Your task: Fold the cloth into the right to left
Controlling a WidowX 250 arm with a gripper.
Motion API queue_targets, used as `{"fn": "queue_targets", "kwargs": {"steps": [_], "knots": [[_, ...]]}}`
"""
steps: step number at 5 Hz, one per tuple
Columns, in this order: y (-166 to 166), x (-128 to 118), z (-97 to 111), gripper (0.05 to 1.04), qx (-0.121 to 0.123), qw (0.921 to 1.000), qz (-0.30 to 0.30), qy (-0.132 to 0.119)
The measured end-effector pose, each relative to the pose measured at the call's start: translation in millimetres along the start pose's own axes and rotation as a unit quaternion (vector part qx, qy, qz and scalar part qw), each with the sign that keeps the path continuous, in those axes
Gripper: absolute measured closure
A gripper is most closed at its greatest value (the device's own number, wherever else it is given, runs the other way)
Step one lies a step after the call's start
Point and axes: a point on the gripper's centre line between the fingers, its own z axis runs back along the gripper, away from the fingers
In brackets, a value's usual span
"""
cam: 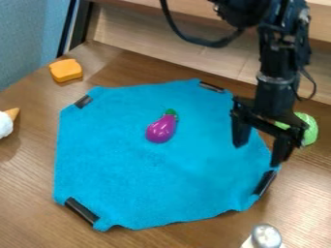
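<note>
Bench (26,193): wood; far edge runs slantwise behind the work, far-left corner in sight.
Cloth (129,169): blue, spread flat over mid-bench, right side unfolded; dark tabs (265,182) at four cut-off corners.
Gripper (259,154): hangs over the cloth's right side, on the half of the bench away from the far-left corner.
Jaws: spread apart, nothing between them; one finger above cloth, the other by its right rim, close to the near-right tab. Touching or just clear, cannot tell.
Right rim: the grip to take, I judge. Straddle it, go down until the tips brush wood, close on a shallow pinch. Too high slips off; too deep bunches the pile.
Tab: looks stiffer than the fabric; pinch beside it, or fold and tab may twist together.
Fold path: lift a little, then sweep low toward the bench's left edge; a fast pull could drag the whole sheet.
Eggplant (161,130): purple, lies on the cloth; the flap would likely cover or roll it. Carry the rim above it, lay down slowly.
Green toy (310,130): just behind the gripper, toward the bench's far edge; keep the wrist from nudging it.
</note>
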Motion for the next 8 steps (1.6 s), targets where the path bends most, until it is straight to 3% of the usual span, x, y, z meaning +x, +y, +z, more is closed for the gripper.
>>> {"fn": "queue_targets", "kwargs": {"steps": [1, 3, 4, 6, 7, 8], "knots": [[-20.3, -1.3, -7.5, 0.083, -0.003, 0.9999, -0.009, 0.004], [-31.3, -7.7, -29.8, 0.085, 0.021, 0.9994, -0.013, 0.023], [-29.7, -9.4, -31.2, 0.118, 0.031, 0.9992, -0.011, 0.024], [-28.9, -14.0, -33.8, 0.681, 0.033, 0.9993, -0.006, 0.016], [-36.3, -9.8, -31.6, 0.893, 0.004, 0.9992, -0.038, 0.009], [-47.2, -0.5, -17.7, 1.008, -0.018, 0.9967, -0.079, 0.002]]}}
